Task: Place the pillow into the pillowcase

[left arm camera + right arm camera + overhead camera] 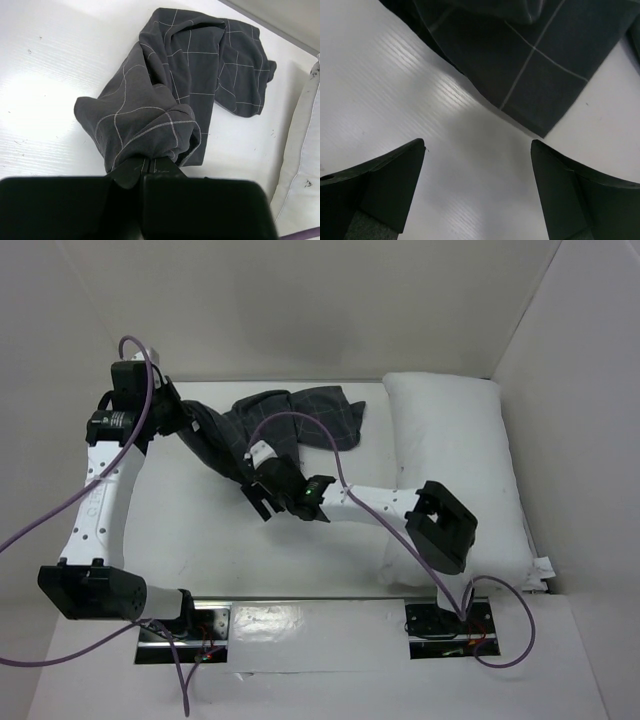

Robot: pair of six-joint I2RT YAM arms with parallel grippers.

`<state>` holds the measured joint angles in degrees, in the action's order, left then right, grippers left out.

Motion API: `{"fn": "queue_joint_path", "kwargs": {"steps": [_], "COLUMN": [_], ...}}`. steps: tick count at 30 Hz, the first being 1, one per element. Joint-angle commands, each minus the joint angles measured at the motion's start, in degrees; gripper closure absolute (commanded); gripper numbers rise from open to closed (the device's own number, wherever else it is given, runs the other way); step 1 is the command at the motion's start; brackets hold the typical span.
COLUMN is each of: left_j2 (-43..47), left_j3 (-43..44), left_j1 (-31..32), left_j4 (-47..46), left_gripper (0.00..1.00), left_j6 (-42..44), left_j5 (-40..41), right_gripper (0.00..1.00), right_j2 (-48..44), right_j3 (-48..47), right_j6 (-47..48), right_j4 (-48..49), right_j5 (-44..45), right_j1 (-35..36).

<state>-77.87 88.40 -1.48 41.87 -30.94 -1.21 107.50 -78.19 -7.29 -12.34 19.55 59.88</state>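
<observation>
Writing: tag at the pillow's lower right corner, too small to read.
Pillow: lies on the table at the right of the top view. Long axis runs top to bottom of the frame.
Pillowcase: crumpled heap at upper centre, stretched roughly left to right, apart from the pillow.
Hidden: the right arm covers the pillow's lower left part. The pillowcase mouth cannot be made out among the folds. The left wrist view cuts the pillow off at its right edge.
Left gripper: clenched on a bunched end of the pillowcase.
Right gripper: released, 2 fingers wide apart over bare table. A pillowcase corner lies just beyond, untouched.
</observation>
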Motion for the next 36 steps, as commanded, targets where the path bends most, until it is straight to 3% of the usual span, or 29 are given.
{"fn": "queue_joint_path", "kwargs": {"steps": [1, 5, 9, 11, 13, 14, 15, 16, 18, 21, 26, 32, 36], "left_j2": [1.93, 2.46, 2.98, 3.5, 4.03, 4.04, 4.04, 4.65, 4.65, 5.18, 3.69, 0.35, 3.41], "left_j3": [2.13, 2.13, 2.13, 2.74, 2.74, 3.26, 3.27, 3.27, 4.58, 5.2, 12.83, 38.04, 41.52], "left_j1": [-0.37, -0.37, -0.37, -0.37, -0.37, -0.37, -0.37, -0.37, -0.37, -0.37, -1.69, -3.8, -3.8], "left_j4": [-0.47, 0.05, 0.06, 0.58, 1.11, 1.11, 1.11, 1.63, 2.16, 2.69, 3.22, 5.77, 0.95], "left_gripper": [1.0, 1.0, 1.0, 1.0, 1.0, 1.0, 1.0, 1.0, 1.0, 1.0, 1.0, 1.0, 1.0], "left_j6": [2.02, 2.02, 2.54, 2.55, 2.55, 2.55, 3.07, 3.6, 4.21, 4.75, 6.59, 7.82, 4.05], "left_j5": [-0.72, -0.72, -0.11, -0.11, -0.11, -0.11, -0.11, -0.11, 0.6, 2.0, 3.5, -5.62, -17.22], "right_gripper": [0.06, 0.05, 0.05, 0.12, 0.26, 0.38, 0.54, 0.81, 0.99, 1.0, 1.0, 1.0, 1.0], "right_j2": [1.73, 5.52, 11.93, 16.39, 19.22, 20.1, 20.11, 19.33, 14.44, 9.23, 2.9, -9.92, -21.87], "right_j3": [-7.22, -11.96, -20.49, -25.83, -29.72, -31.3, -32.1, -31.15, -28.26, -21.92, -24.19, -24.66, -14.2], "right_j6": [0.79, -0.44, -5.53, -8.77, -10.89, -12.21, -13.35, -13.89, -13.02, -11.79, -4.67, 3.06, 2.46], "right_j4": [7.59, 11.1, 9.8, 8.57, 4.55, 3.21, 2.68, 3.71, 6.17, 10.49, 11.01, 18.73, 26.04], "right_j5": [-0.57, 1.98, 11.62, 13.48, 17.62, 18.76, 19.64, 20.61, 21.41, 19.66, 10.44, 1.12, 1.63], "right_j1": [1.73, 2.35, 2.96, 2.27, 1.21, 1.21, 0.34, -0.37, -0.9, -2.74, -4.86, -5.91, -6.96]}}
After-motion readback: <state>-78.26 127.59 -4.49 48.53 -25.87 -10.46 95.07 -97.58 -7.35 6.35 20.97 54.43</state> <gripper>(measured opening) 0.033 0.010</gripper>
